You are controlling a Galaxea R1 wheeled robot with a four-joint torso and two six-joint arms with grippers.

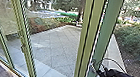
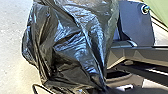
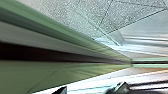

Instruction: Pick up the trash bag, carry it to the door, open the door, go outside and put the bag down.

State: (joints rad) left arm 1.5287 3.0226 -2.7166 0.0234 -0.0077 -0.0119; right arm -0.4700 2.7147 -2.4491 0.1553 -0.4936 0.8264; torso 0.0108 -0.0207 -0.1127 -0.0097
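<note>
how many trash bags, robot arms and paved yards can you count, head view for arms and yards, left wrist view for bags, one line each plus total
Black trash bag: 1
Black robot arm, the right one: 1
Paved yard: 1
Total: 3

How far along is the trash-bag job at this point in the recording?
Pickup looks done: the black trash bag is up close at the left wrist, apparently carried. The door stage seems in hand: the right gripper is at a green door frame; whether the door is ajar, I can't tell. Going out and putting the bag down look left to do, as the paved yard lies beyond the green frames.
</note>
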